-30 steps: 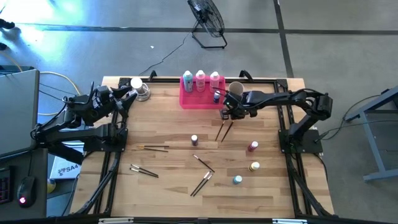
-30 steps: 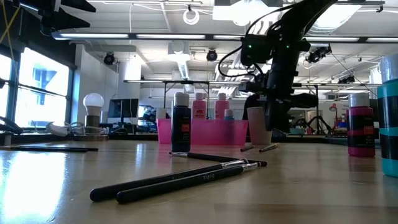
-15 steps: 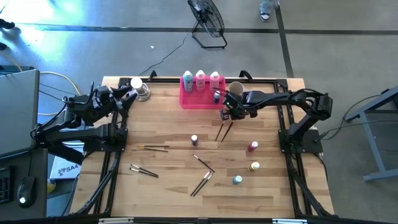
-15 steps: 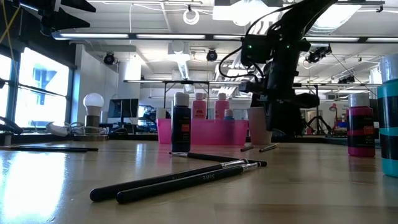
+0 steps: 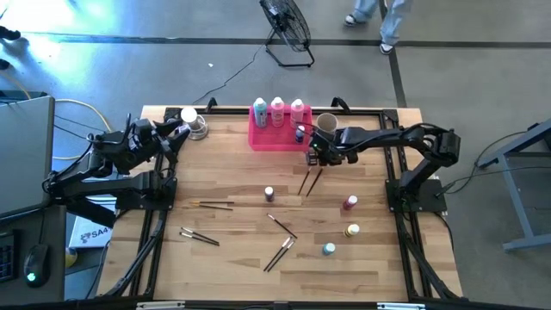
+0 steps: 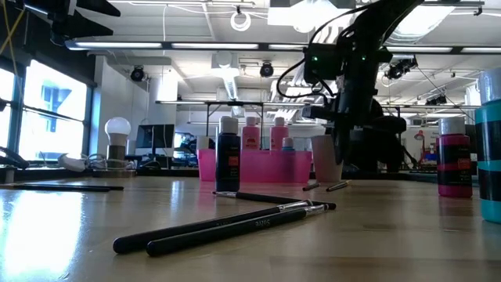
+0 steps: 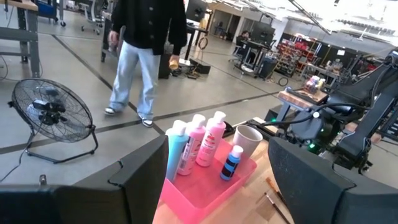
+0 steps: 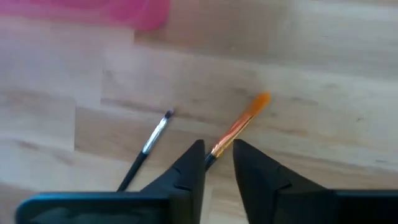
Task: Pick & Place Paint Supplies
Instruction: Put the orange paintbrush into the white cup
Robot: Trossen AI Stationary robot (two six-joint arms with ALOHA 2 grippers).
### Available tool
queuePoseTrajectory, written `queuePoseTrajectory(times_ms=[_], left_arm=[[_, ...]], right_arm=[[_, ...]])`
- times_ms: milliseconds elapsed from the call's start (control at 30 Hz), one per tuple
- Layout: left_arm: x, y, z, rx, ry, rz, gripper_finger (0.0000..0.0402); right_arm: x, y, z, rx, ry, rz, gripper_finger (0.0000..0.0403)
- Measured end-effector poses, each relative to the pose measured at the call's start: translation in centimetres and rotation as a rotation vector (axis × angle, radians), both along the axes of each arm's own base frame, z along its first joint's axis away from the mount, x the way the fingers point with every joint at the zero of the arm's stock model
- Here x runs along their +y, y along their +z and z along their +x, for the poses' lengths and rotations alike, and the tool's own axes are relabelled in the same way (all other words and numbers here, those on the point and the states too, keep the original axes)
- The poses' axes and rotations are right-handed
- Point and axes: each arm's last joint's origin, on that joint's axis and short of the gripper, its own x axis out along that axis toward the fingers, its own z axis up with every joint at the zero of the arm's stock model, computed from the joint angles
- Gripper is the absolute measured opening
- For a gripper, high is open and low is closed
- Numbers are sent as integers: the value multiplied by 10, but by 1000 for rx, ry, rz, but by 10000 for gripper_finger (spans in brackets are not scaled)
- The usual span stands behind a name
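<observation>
Two thin paintbrushes (image 5: 310, 181) lie side by side on the wooden table, right of centre. My right gripper (image 5: 312, 158) points down just above their far ends, open. In the right wrist view its fingertips (image 8: 219, 146) stand on either side of the orange-bristled brush (image 8: 239, 124), and the other brush (image 8: 149, 144) lies beside it. The pink tray (image 5: 263, 142) holds three tall white-capped bottles (image 5: 277, 110) and a small blue bottle (image 5: 300, 133). My left gripper (image 5: 176, 133) waits open at the far left.
A beige cup (image 5: 326, 123) stands right of the tray, close behind my right gripper. Tiny bottles stand loose: dark one (image 5: 269, 194), dark red (image 5: 349, 203), yellow (image 5: 352, 231), teal (image 5: 328, 250). More brushes (image 5: 215, 204) (image 5: 199, 237) (image 5: 281, 241) lie mid-table. A person (image 7: 146, 50) walks beyond the table.
My right gripper has stayed in place over the two brushes and has opened a little. The brushes lie where they were.
</observation>
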Motion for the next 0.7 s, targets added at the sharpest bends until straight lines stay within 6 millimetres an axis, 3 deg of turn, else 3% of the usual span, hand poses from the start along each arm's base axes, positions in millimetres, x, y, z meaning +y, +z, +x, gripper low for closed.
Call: queuePoseTrajectory(times_ms=[200,333,700], left_arm=[[0,0,0,4,0,-1,271],[0,0,0,4,0,-1,271],[0,0,0,4,0,-1,271]], right_arm=[[-1,0,-1,-16,-119,14,153],[-5,-1,-2,-31,-216,33,180],[-12,-24,-2,-13,-303,5,149]])
